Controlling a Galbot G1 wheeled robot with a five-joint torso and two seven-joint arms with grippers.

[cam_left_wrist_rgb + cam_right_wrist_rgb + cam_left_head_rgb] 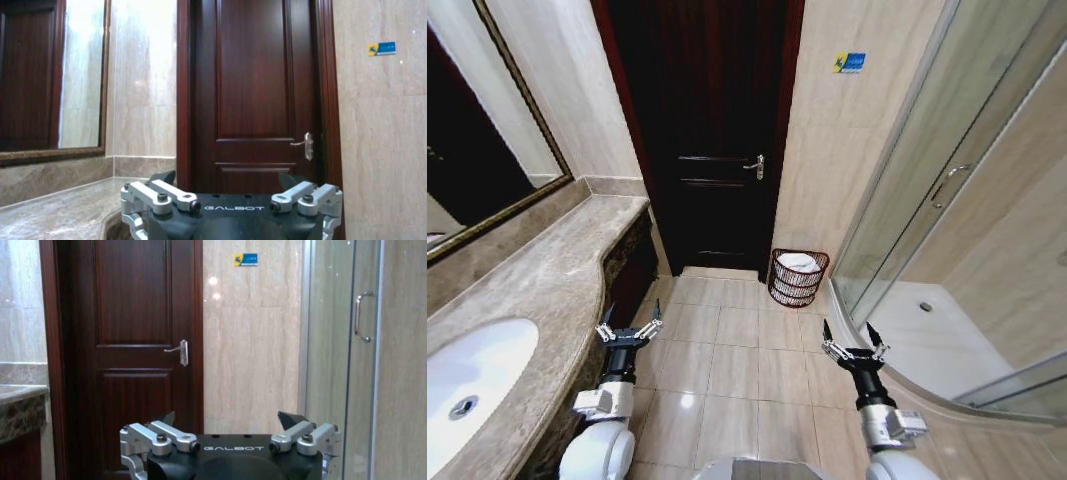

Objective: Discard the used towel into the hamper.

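Note:
The hamper [779, 283], a dark reddish-brown wire basket, stands on the floor against the wall, just right of the door. A white towel [798, 263] lies inside it, bunched near the rim. My left gripper [632, 318] hangs open over the floor beside the counter, well short of the hamper, holding nothing. My right gripper [848, 335] is open too, near the shower's curb, with the hamper ahead and slightly to its left. In the left wrist view the left gripper [227, 177] points at the door with jaws spread. In the right wrist view the right gripper [227, 416] does the same.
A dark wooden door [712, 130] with a metal handle [756, 166] is shut straight ahead. A marble counter [547, 270] with a white sink [467, 380] and a mirror [477, 120] runs along the left. A glass shower enclosure [947, 190] curves on the right. Beige floor tiles [727, 350] lie between.

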